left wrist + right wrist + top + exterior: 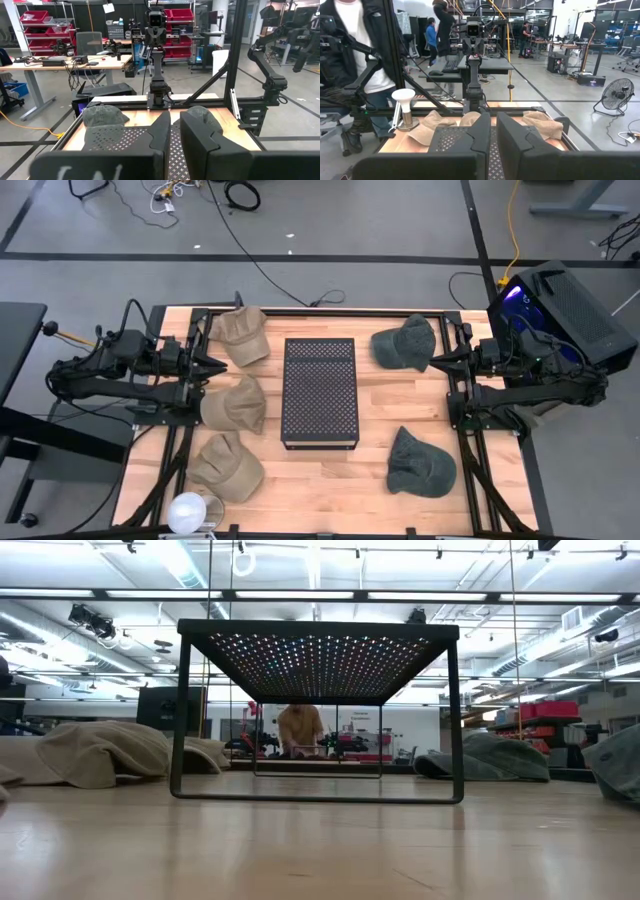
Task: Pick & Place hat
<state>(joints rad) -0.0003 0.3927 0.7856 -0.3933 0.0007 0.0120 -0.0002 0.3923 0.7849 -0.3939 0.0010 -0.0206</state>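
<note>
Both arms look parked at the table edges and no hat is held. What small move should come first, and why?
Probably swing the left gripper toward the tan hat lying right beside it and open the fingers. Both grippers sit empty, and the right gripper waits at the far side near a green hat.

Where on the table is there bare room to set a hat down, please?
Bare wood lies between the perforated black stand and the two grey hats, and along the front edge below the stand. The left side is crowded: three tan hats beside the left gripper.
</note>
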